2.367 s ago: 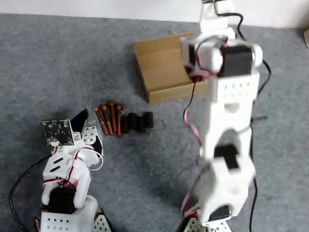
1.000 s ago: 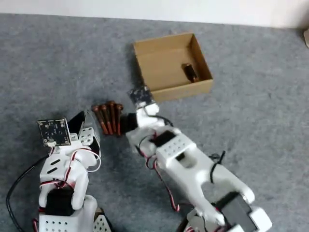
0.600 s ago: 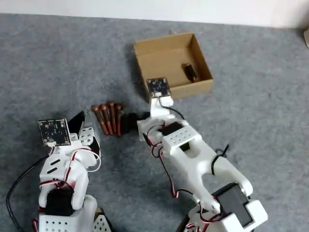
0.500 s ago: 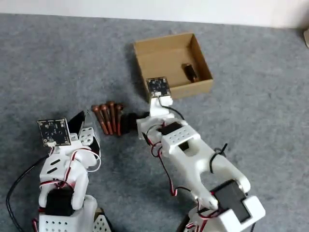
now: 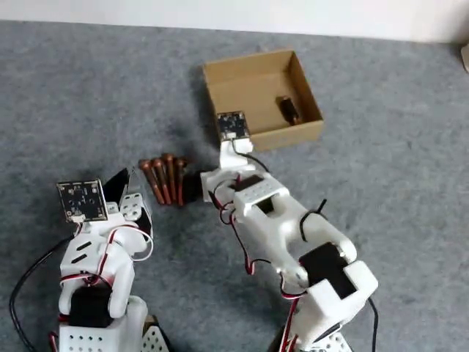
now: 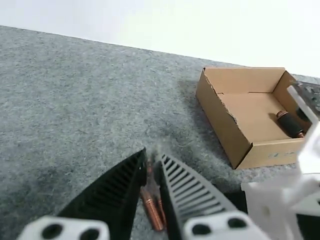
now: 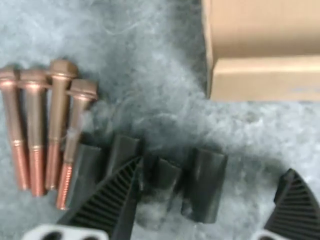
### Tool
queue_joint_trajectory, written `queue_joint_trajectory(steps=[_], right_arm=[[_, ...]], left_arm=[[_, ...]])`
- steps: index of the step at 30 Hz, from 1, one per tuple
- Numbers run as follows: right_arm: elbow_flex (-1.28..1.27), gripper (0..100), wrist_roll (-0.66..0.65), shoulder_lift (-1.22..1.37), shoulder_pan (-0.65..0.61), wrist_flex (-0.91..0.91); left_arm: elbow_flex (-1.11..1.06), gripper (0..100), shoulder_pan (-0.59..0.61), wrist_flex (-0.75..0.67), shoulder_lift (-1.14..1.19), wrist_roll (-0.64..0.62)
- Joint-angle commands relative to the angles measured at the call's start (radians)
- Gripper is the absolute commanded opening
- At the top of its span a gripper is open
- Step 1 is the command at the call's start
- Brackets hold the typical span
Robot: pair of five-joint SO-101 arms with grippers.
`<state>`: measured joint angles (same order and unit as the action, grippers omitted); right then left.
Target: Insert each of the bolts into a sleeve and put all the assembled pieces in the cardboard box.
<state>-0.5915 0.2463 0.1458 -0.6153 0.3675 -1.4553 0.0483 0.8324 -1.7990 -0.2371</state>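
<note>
Copper bolts [image 5: 165,180], four side by side, lie touching black sleeves [image 7: 165,182], just near of the cardboard box [image 5: 293,133], which holds one assembled piece [image 5: 287,110]. The right gripper [image 7: 212,172] has swung from the box down over the sleeves, jaws wide and empty: another pick looks due. The left gripper [image 6: 153,159] sits by the bolts, jaws narrowly parted, empty. Grey felt covers the bench [image 5: 88,88]; a pale wall [image 5: 146,11] stands beyond.

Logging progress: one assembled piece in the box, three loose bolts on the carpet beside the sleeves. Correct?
Wrong count: four bolts lie loose, not three; the right wrist view shows all four side by side. The rest holds: one assembled piece in the cardboard box, bolts beside the sleeves on the carpet.
</note>
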Motion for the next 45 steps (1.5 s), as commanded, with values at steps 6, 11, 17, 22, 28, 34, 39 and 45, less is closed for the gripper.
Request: queue_joint_trajectory(steps=[6, 11, 17, 22, 28, 34, 39, 45], right_arm=[[0.022, 36.3, 0.008, 0.001, 0.033, 0.065], [0.022, 14.7, 0.008, 0.001, 0.036, 0.065], [0.022, 1.1, 0.002, 0.005, 0.038, 0.064], [0.021, 0.4, 0.002, 0.002, 0.038, 0.064], [0.016, 0.4, 0.002, -0.001, 0.035, 0.065], [0.016, 0.4, 0.002, -0.001, 0.035, 0.065], [0.015, 0.4, 0.0, -0.097, 0.033, 0.131], [-0.142, 0.4, -0.008, -0.414, 0.036, 0.137]], left_arm=[[0.048, 5, 0.008, 0.003, -0.008, 0.003], [0.048, 5, 0.008, 0.005, -0.013, 0.003], [0.05, 5, 0.008, 0.006, -0.015, 0.003], [0.05, 5, 0.007, 0.006, -0.015, 0.003], [0.05, 5, 0.007, 0.006, -0.015, 0.003], [0.045, 5, 0.007, 0.003, -0.015, 0.003], [0.044, 5, 0.007, 0.003, -0.015, 0.003], [0.044, 5, 0.007, 0.003, -0.015, 0.003]])
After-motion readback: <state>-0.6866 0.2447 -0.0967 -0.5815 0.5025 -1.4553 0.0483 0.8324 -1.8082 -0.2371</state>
